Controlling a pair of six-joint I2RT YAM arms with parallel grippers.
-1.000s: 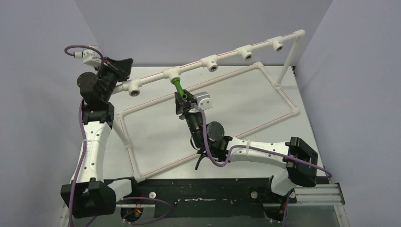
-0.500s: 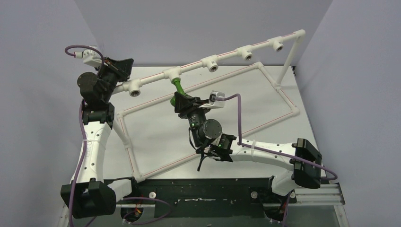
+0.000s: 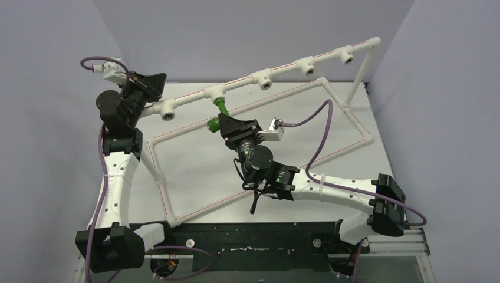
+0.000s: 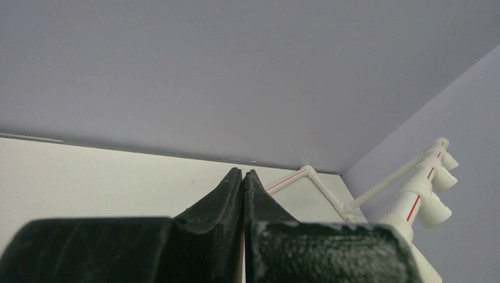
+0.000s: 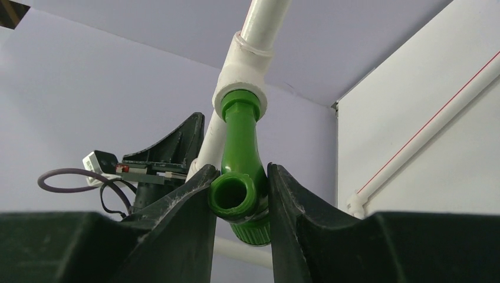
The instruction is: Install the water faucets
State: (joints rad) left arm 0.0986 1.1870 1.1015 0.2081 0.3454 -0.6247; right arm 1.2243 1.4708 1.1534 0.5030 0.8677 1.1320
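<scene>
The green water faucet (image 3: pixel 220 107) hangs from a white tee fitting (image 3: pixel 214 91) on the raised pipe rail, its threaded end inside the tee. My right gripper (image 3: pixel 226 125) is shut on its lower body. In the right wrist view both fingers press the faucet (image 5: pixel 239 147) well below the tee (image 5: pixel 242 88), with the open spout mouth facing the camera between them at the gripper (image 5: pixel 240 172). My left gripper (image 3: pixel 152 84) is shut with nothing in it, up beside the rail's left end. In the left wrist view its gripper (image 4: pixel 243 173) has its tips touching.
The white rail (image 3: pixel 283 72) carries several more tee fittings, such as the open one (image 3: pixel 168 112) near my left gripper. A rectangular pipe frame (image 3: pixel 348 112) lies on the table (image 3: pixel 194 171). A post (image 3: pixel 359 76) holds the rail at the back right. Grey walls stand close around.
My right wrist has rotated around the faucet's axis while gripping it; the wrist camera and its cable swung to the right. The faucet's knob now shows at the left. The left arm has not moved.
</scene>
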